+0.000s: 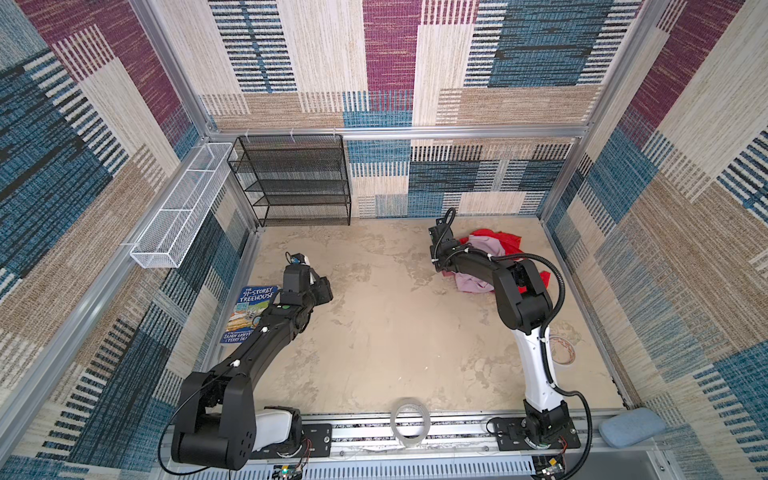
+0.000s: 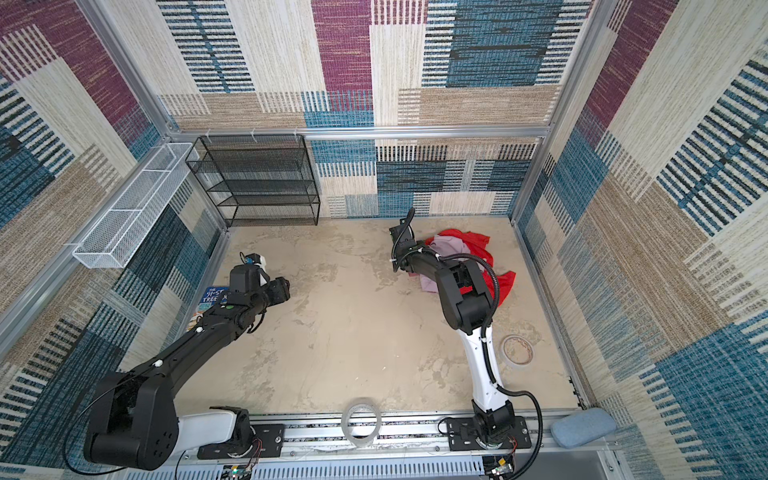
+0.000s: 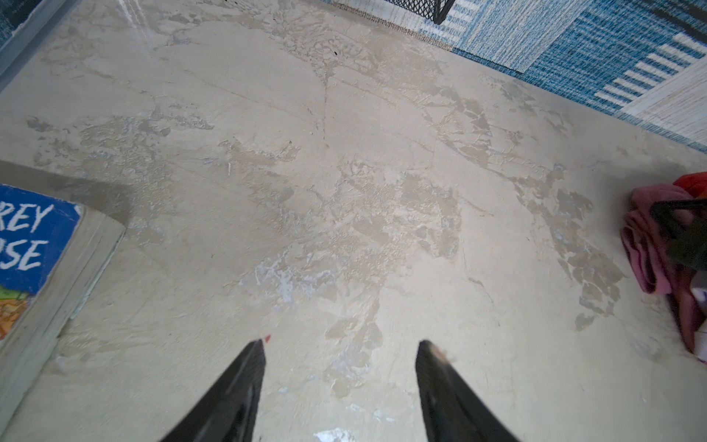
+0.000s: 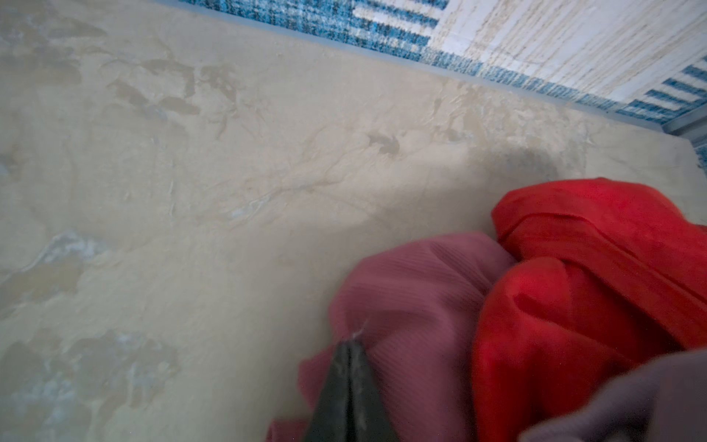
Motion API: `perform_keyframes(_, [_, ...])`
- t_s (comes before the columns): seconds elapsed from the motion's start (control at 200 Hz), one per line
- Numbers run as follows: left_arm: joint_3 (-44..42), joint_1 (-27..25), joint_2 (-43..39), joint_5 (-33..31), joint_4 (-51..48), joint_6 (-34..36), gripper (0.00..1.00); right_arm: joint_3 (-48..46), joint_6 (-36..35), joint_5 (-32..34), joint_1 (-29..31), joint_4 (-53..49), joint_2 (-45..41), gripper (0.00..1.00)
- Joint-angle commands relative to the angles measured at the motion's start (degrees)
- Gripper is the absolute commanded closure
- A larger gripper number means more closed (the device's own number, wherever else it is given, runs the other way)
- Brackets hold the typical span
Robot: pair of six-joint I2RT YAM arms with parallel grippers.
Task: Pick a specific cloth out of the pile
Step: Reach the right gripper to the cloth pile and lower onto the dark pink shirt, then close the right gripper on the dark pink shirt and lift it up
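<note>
1. Patterned carpet panels wall in a mottled beige table (image 1: 395, 345); the pile (image 1: 498, 249) sits toward its far right corner, nearest the right arm, which is likely why that arm does the work.
2. The cloth (image 4: 413, 298), dusty rose-pink, lies on the side of the pile facing the table's middle, tucked partly under the red cloth (image 4: 593, 275) and next to the lilac cloth (image 1: 484, 245); that exposed edge is the sensible place to bite.
3. The right gripper (image 4: 350, 344) has its jaws pressed together on a thin fold of the cloth; fabric puckers at the tips, so I judge it pinched, not merely touched.
4. The left gripper (image 3: 340, 344) hangs with jaws spread wide over bare table, beside the book (image 3: 34, 237) and well apart from the pile; probably parked clear so the pull has room.
5. The red cloth overlaps the cloth; a hasty lift may drag it along.
</note>
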Motion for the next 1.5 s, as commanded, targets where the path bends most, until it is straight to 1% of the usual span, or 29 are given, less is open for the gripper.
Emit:
perform_keyframes(0.0, [0.1, 0.1, 0.1, 0.0, 1.5, 1.3, 0.34, -2.2, 1.6, 1.7, -0.1, 5.4, -3.8, 1.0])
perform_keyframes(0.466, [-0.2, 0.1, -1.9, -0.1, 0.6, 0.9, 0.35, -8.8, 5.0, -4.3, -0.4, 9.2, -15.1, 1.0])
perform_keyframes(0.551, [-0.4, 0.1, -2.5, -0.2, 0.6, 0.7, 0.35, -9.4, 5.9, -6.9, -1.3, 9.2, -16.9, 1.0])
perform_keyframes(0.771, [0.0, 0.1, -3.1, 0.0, 0.1, 0.4, 0.35, -11.7, 8.9, -16.3, -4.7, 10.0, -22.1, 1.0])
perform_keyframes(1.037, [0.8, 0.1, -3.9, 0.3, -0.2, 0.2, 0.35, -12.5, 10.3, -24.3, -9.0, 9.5, -27.6, 1.0])
perform_keyframes(1.497, [1.8, 0.1, -7.0, 0.3, -2.3, 0.2, 0.35, -8.7, 9.4, -28.0, -11.8, 6.6, -34.1, 1.0])
